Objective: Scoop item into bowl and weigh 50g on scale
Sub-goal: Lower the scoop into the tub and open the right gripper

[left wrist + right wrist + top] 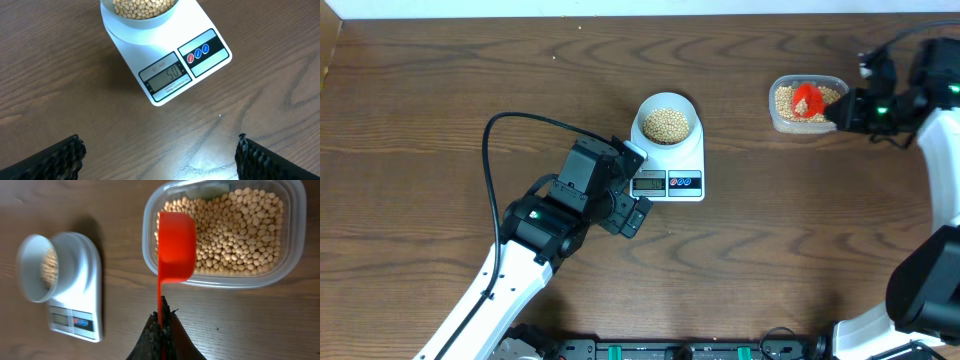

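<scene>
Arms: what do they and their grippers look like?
The left arm and right arm have white links with black joint housings, each showing a green light. A black cable loops off the left arm. The left gripper and right gripper have black, textured fingers.

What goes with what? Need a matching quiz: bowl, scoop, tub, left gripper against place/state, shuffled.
1. bowl
2. red scoop
3. clear tub
4. left gripper

A. open, empty, above the table next to the scale
B. on the scale, beans inside
C. at the table's right side, partly full of beans
D. clamped in the shut right gripper, over the tub

Pairs: 1-B; 2-D; 3-C; 4-A
</scene>
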You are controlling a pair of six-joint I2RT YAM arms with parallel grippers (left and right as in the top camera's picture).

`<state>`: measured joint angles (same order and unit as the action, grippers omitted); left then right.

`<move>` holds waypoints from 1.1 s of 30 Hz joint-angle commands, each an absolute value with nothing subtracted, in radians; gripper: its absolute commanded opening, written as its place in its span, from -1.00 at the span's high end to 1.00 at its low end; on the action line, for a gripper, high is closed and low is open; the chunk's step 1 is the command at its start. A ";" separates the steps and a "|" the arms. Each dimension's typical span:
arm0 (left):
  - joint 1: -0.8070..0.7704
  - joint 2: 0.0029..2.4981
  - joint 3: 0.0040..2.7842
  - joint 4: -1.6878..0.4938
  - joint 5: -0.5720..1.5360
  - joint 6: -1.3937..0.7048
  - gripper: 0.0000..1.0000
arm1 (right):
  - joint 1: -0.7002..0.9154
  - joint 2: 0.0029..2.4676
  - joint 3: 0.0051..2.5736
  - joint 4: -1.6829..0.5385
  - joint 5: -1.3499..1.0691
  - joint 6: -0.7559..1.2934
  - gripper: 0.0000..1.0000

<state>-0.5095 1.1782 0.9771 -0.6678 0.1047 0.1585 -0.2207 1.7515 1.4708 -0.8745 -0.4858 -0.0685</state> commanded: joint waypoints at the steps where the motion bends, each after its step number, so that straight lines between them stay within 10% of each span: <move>1: -0.507 1.184 0.987 -0.665 0.097 0.172 -0.96 | -0.151 1.723 1.492 -0.878 -0.263 -0.060 0.97; 33: -0.507 1.184 0.987 -0.665 0.096 0.172 -0.96 | 0.152 1.720 1.492 -0.819 0.368 -0.056 0.98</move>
<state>-0.5095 1.1782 0.9771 -0.6678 0.1047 0.1585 0.1459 1.7493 1.4742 -0.8242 0.3340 -0.0654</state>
